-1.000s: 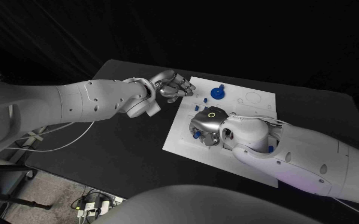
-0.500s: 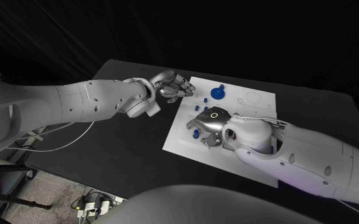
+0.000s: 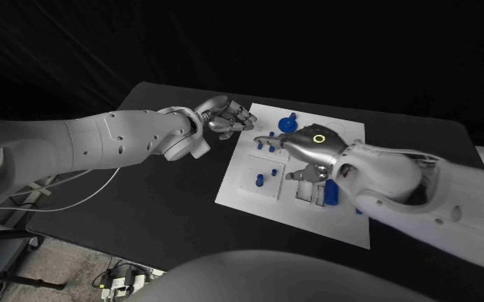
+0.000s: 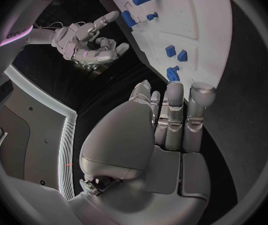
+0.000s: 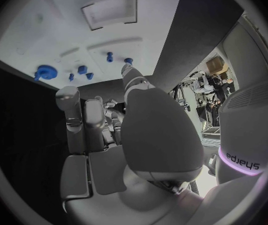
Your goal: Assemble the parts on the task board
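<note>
Black tabletop (image 3: 161,176), flat white task board (image 3: 348,211) in its middle, right hand (image 3: 303,149) over the board, one finger out, holding nothing, left hand (image 3: 227,115) just beside the board's edge, fingers curled in on nothing, small blue parts (image 3: 260,178) on the board.

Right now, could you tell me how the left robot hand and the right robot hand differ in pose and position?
The left robot hand has its fingers curled in beside the task board's edge, over the black table; the right robot hand hangs above the board with one finger stretched toward the small blue parts. Neither holds anything, as far as shows.
</note>
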